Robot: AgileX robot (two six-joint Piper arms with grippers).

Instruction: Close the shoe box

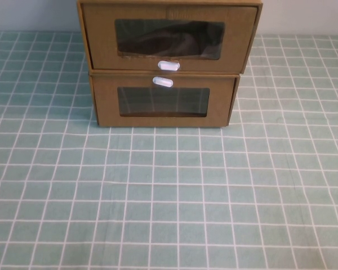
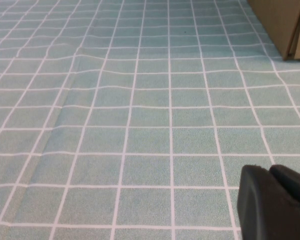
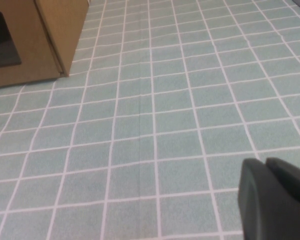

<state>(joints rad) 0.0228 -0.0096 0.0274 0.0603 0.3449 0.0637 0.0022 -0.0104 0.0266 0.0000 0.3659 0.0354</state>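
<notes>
Two brown cardboard drawer boxes stand stacked at the far middle of the table. The upper one is the shoe box [image 1: 169,39], with a wide clear window and a white pull tab [image 1: 168,66] just below it. Its drawer front stands out a little towards me, past the box beneath. The lower box [image 1: 163,104] has its white tab [image 1: 162,82] above its window. Neither arm shows in the high view. My left gripper [image 2: 270,170] is shut and empty over the tablecloth. My right gripper [image 3: 265,162] is shut and empty over the cloth too.
A green tablecloth with a white grid [image 1: 169,197] covers the table in front of the boxes. The lower box's corner shows in the left wrist view [image 2: 282,25] and in the right wrist view [image 3: 45,40], well away from both grippers.
</notes>
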